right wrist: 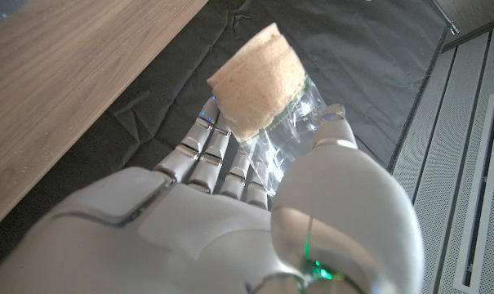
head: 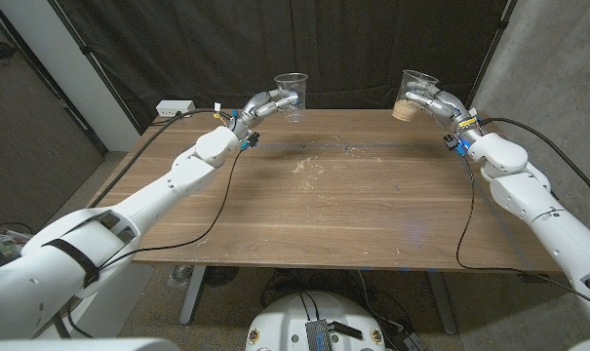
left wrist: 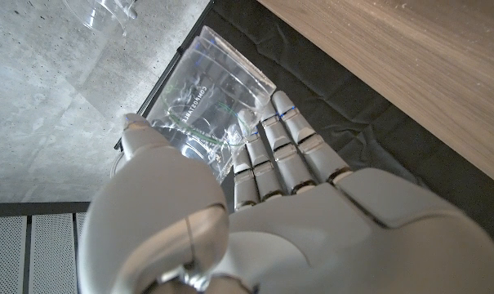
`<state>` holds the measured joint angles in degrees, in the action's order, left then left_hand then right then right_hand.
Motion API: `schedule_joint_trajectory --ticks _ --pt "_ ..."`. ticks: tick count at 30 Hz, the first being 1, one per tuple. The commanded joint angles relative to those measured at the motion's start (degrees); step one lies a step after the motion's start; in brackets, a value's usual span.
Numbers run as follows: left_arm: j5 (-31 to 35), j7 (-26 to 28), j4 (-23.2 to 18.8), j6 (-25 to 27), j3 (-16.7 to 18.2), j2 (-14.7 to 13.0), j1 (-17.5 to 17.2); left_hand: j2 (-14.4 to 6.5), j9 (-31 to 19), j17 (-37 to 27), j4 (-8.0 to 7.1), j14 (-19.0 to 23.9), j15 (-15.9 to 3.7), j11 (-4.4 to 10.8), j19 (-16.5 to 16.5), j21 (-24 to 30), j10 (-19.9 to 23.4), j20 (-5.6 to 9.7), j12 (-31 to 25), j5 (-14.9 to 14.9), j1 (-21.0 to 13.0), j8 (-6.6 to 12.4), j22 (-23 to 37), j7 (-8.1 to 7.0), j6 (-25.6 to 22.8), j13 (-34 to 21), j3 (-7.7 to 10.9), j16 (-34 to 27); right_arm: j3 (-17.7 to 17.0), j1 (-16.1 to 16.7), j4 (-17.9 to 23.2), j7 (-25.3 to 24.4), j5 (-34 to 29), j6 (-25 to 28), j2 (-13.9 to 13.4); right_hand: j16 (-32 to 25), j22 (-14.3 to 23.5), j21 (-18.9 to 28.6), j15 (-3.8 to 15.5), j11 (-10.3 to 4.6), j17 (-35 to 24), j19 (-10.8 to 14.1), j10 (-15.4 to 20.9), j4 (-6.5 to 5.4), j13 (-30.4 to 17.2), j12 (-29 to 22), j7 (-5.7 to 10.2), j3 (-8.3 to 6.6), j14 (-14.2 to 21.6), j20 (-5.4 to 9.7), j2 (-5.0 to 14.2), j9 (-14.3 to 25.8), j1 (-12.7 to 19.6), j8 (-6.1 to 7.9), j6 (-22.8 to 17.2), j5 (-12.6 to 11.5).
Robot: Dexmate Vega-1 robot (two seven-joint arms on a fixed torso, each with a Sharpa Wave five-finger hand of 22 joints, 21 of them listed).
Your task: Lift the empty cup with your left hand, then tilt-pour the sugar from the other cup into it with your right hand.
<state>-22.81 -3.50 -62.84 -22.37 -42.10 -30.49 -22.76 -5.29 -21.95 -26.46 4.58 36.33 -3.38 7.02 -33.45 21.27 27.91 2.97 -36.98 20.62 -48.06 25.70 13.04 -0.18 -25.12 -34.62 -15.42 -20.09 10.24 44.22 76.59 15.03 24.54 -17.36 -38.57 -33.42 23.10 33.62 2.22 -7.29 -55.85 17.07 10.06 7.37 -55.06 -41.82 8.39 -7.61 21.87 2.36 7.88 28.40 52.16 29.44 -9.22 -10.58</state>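
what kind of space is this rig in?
Likely a lab or test bay rather than a home. A black curtain hangs behind the wooden table, bare concrete wall stands to the right, and a power strip with loose cables sits at the table's far left corner.

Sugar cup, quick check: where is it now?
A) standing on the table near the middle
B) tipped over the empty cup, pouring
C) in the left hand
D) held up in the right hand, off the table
D: the right hand holds the sugar cup above the table's far edge, well apart from the empty cup in the left hand.
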Motion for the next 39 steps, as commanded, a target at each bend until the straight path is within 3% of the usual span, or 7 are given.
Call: schedule_joint_trajectory --ticks 1,5,10,23,31,39 --pt "0.3 -2.3 4.0 0.1 -1.0 2.2 2.4 -0.1 -0.3 -0.3 -0.03 0.3 -5.27 0.22 0.0 0.3 0.8 2.17 -0.4 -0.2 -0.2 0.36 0.0 0.22 -0.5 -0.2 -0.59 0.3 0.8 -2.0 -0.2 1.5 0.8 2.8 -1.3 0.3 0.1 0.3 10.95 0.21 -0.1 0.3 0.7 -0.24 -0.2 0.1 0.09 -0.36 0.7 5.19 0.1 0.2 0.1 -0.11 -0.6 -0.1" --pt "-0.3 -5.5 7.4 -1.9 -1.4 3.4 3.7 -0.1 -0.4 -0.4 -0.07 0.3 -5.28 0.07 0.0 0.4 0.6 2.2 -0.4 -0.3 -0.2 0.37 -0.1 0.2 -0.5 -0.3 -0.71 0.4 -0.2 -2.5 1.1 3.5 2.4 4.1 -2.9 0.5 0.0 0.4 10.96 0.24 -0.1 0.3 0.7 -0.27 -0.1 0.3 0.07 -0.36 0.8 5.2 0.08 0.2 0.0 0.04 -1.2 -0.1" --pt "0.3 -6.1 8.8 -2.5 -1.9 4.2 4.3 -0.2 -0.4 -0.5 -0.07 0.2 -5.21 0.2 0.1 0.4 0.6 2.22 -0.4 -0.3 -0.4 0.36 -0.1 0.0 -0.4 -0.4 -0.75 0.5 -1.1 -2.5 5.7 2.7 1.3 8.5 -6.3 0.6 0.0 0.5 10.94 0.28 -0.1 0.2 0.7 -0.37 -0.1 0.5 0.02 -0.37 0.9 5.12 0.14 0.2 -0.2 0.04 -1.4 -0.1" --pt "2.0 -7.6 14.7 -6.7 -2.9 6.7 6.1 -0.4 -0.6 -0.8 -0.15 0.2 -5.17 0.31 0.3 0.4 0.6 2.18 -0.4 -0.4 -0.6 0.45 -0.2 -0.21 -0.5 -0.6 -1.0 0.7 -3.8 -4.4 14.6 2.9 0.8 17.0 -11.9 0.9 -0.2 0.8 10.95 0.22 0.1 0.4 1.2 -0.62 0.1 0.9 0.08 -0.31 1.2 5.16 0.13 0.2 -0.7 -0.24 -1.3 -0.1" --pt "2.4 -9.1 16.5 -7.8 -3.2 7.1 7.0 -0.5 -0.7 -1.0 -0.25 0.1 -5.25 0.3 0.3 0.5 0.5 2.28 -0.3 -0.5 -0.7 0.38 -0.2 -0.22 -0.3 -0.7 -1.22 0.9 -3.1 -10.6 18.5 7.1 0.6 25.7 -15.3 1.1 -0.3 0.9 10.97 0.26 0.1 0.4 1.1 -0.64 0.0 1.0 0.13 -0.31 1.4 5.22 0.09 0.2 -0.8 -0.39 -1.2 -0.1" --pt "2.0 -11.1 20.3 -9.9 -3.2 8.5 8.1 -0.7 -0.8 -1.2 -0.34 0.0 -5.33 0.33 0.5 0.5 0.7 2.17 -0.3 -0.6 -0.8 0.47 -0.3 -0.39 -0.4 -0.7 -1.33 1.1 -1.5 -15.4 21.6 8.3 -1.9 30.4 -15.9 1.1 -0.4 1.0 11.0 0.24 0.0 0.4 1.4 -0.57 0.1 1.2 0.21 -0.37 1.8 5.23 0.07 0.3 -0.8 -0.51 -1.2 -0.1"
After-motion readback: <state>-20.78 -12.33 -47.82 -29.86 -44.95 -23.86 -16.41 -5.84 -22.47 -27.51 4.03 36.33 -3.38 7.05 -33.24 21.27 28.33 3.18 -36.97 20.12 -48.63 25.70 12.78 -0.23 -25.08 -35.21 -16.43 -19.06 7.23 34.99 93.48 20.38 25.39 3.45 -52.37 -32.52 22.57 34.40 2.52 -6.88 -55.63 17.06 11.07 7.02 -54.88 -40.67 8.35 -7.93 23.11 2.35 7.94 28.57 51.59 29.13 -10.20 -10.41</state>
